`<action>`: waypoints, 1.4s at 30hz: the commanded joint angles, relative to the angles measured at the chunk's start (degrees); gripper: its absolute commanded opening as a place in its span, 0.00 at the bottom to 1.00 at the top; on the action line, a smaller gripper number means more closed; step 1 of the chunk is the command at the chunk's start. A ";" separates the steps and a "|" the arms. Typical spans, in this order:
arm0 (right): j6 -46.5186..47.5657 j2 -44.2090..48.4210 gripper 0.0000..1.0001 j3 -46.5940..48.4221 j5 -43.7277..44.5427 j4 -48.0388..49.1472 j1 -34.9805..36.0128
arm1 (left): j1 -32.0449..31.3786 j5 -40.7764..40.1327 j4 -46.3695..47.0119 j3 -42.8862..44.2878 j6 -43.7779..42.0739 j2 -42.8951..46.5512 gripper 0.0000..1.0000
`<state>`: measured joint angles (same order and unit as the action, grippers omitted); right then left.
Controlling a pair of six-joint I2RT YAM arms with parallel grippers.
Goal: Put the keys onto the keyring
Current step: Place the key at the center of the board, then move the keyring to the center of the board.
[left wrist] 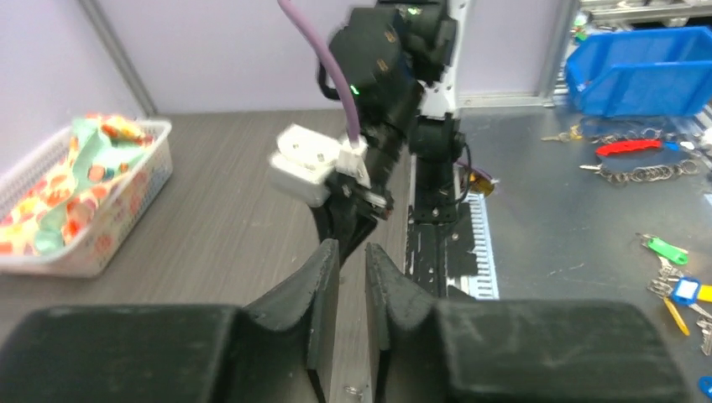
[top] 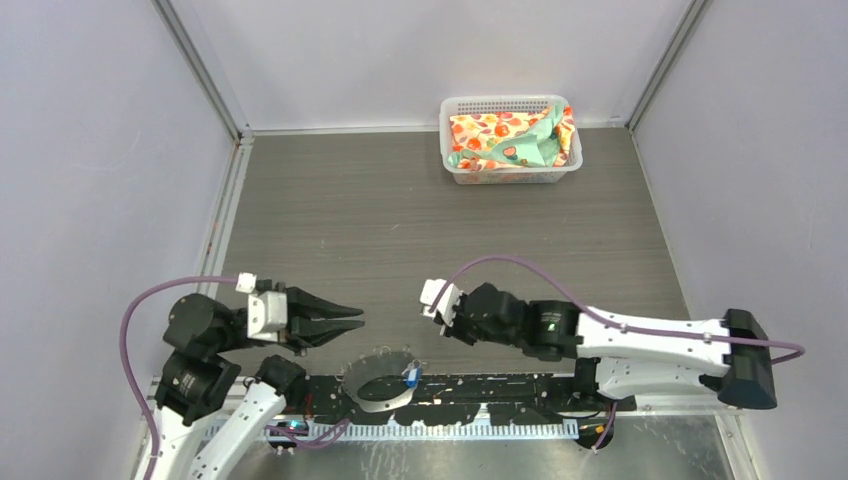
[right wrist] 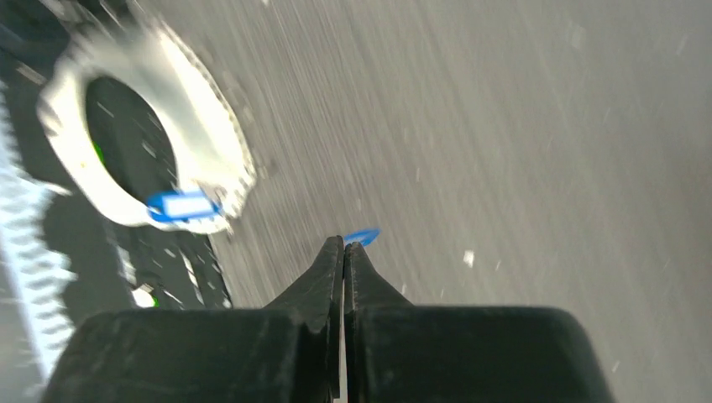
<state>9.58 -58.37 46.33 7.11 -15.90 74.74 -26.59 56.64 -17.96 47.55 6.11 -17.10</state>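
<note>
Open tabletop runs to the far basket. The left gripper and right arm crowd the far side of the keyring.

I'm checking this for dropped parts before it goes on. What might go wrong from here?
The right gripper looks shut on just a sliver of the blue key, so the key may slip or twist out. The keyring lies unheld at the near edge of the table, with the left gripper off to the side and empty. Pushing the key against it may just shove the ring away.

Keyring motion-blurred; blue key mostly hidden behind right jaws
</note>
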 commanded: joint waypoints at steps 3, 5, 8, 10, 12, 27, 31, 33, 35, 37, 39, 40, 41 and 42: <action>-9.42 -6.43 0.10 -10.16 14.80 13.54 -1.48 | -0.04 -10.17 -16.52 0.51 -17.43 -4.80 0.33; -11.75 -10.20 0.13 -12.79 16.81 18.04 -1.80 | -0.04 -10.98 -15.70 0.66 -16.91 -4.87 0.43; -13.38 -14.81 0.31 -15.24 18.85 23.18 -2.12 | -0.04 -13.24 -13.89 1.05 -15.79 -4.34 0.55; -13.77 -15.22 0.52 -14.98 19.54 23.56 -2.07 | -0.04 -15.23 -14.95 1.95 -15.79 -4.33 0.60; -11.33 -13.98 0.59 -14.04 16.95 23.19 -2.11 | -0.04 -17.69 -16.25 2.87 -15.82 -4.26 0.65; -4.49 -35.56 0.67 3.32 -2.70 27.02 9.75 | -0.04 -36.44 -20.63 6.68 -14.73 -7.61 0.83; -3.96 -38.79 0.67 1.91 -1.65 27.33 8.71 | -0.04 -36.78 -22.02 8.00 -15.07 -6.40 0.83; -4.84 -40.76 0.67 2.94 -1.38 25.06 6.92 | -0.04 -36.82 -22.30 8.40 -14.85 -6.36 0.83; -6.22 -42.76 0.65 4.09 -0.86 22.27 4.43 | -0.04 -37.00 -22.26 8.58 -14.63 -6.32 0.83; -7.61 -44.13 0.62 5.33 0.96 19.66 1.87 | -0.04 -37.05 -22.50 8.66 -15.07 -6.28 0.83; -7.74 -44.81 0.62 6.76 2.76 17.68 -0.45 | -0.04 -36.88 -22.88 9.13 -15.64 -6.32 0.83; -7.33 -45.19 0.62 7.22 3.67 16.95 -1.40 | -0.04 -36.84 -22.99 9.34 -15.83 -6.40 0.83; -6.78 -45.70 0.62 8.27 4.30 16.42 -2.58 | -0.04 -36.74 -23.07 9.44 -16.09 -6.51 0.83; -6.43 -46.28 0.61 9.13 5.33 14.64 -3.51 | -0.04 -36.62 -23.15 9.42 -16.44 -6.68 0.83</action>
<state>2.33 -101.36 52.23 2.15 4.01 78.39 -26.59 20.47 -40.73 54.72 -9.43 -23.59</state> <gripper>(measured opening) 0.623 0.827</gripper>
